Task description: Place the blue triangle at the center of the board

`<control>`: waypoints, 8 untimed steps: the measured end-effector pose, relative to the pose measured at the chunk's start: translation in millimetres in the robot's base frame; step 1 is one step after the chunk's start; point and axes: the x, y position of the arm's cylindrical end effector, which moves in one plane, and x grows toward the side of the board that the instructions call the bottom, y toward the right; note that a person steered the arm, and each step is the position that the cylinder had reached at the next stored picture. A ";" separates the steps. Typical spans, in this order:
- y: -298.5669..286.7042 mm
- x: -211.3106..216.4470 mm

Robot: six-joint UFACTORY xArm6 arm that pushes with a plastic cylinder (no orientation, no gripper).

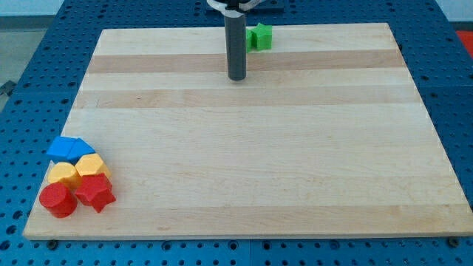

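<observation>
Observed: my tip (236, 77) rests on the board (251, 185) near the view's top, just left of a green block (259, 37). This rig carries no jaws, only a rod, so there is nothing to be released or clenched.

The blue triangle (69, 148) sits at the view's bottom left corner, well apart from my tip. It touches 2 yellow blocks (64, 174) (92, 165); a red cylinder (58, 200) and a red star-shaped block (95, 193) lie just below those.

Risk, as judged: the cluster is tight. A push from the wrong side would drag the yellow blocks along, or slide the triangle off the nearby edge onto the bench (29, 66). An off-centre contact would likely spin it off course.
</observation>
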 end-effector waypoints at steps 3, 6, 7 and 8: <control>17.9 75.7; -178.8 33.3; -288.4 20.1; -288.1 78.2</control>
